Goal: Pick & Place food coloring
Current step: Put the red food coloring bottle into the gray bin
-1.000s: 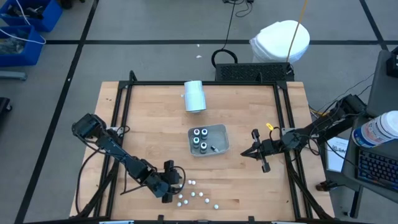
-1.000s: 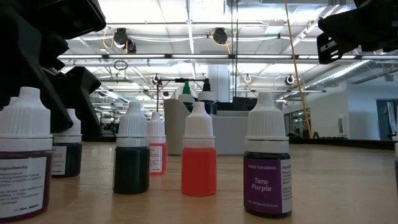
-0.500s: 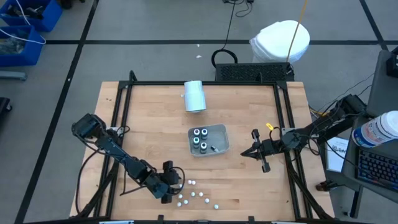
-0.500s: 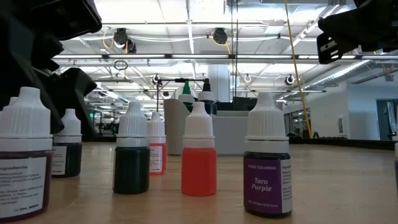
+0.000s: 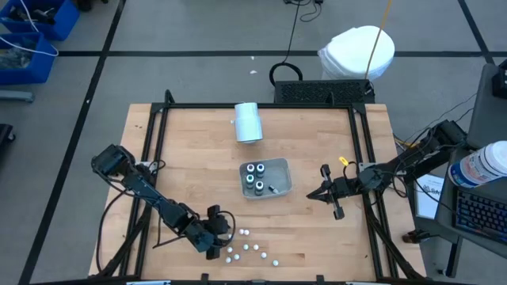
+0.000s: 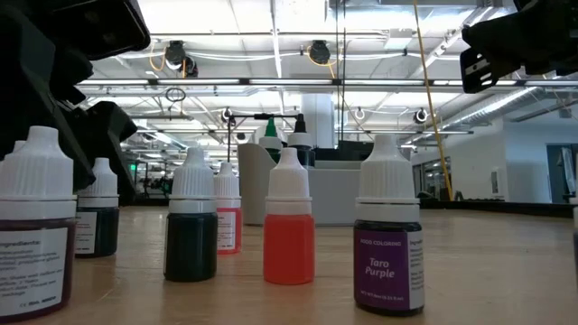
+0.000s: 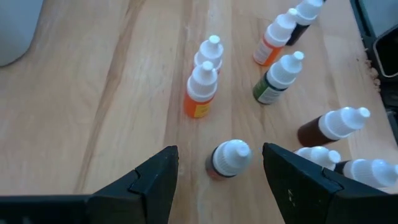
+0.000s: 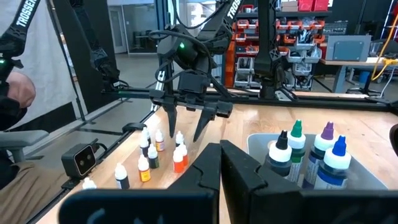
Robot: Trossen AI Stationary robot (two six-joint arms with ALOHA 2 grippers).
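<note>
Several small food coloring bottles (image 5: 249,249) with white caps stand upright on the wooden table near its front edge. My left gripper (image 5: 219,231) slants down over their left end, open. Its fingers stand on either side of a dark reddish bottle (image 7: 229,159) without touching it. An orange bottle (image 7: 200,93) and a green one (image 7: 277,78) stand just beyond. Larger dark bottles (image 8: 311,149) stand in the grey tray (image 5: 283,170) at mid table. My right gripper (image 5: 321,193) waits level to the right of the tray, shut and holding nothing.
A white cylinder (image 5: 248,123) lies near the table's far edge. Black frame rails (image 5: 158,127) run along the table's sides. Bare wood lies between the tray and the small bottles. A person sits at the table's front side.
</note>
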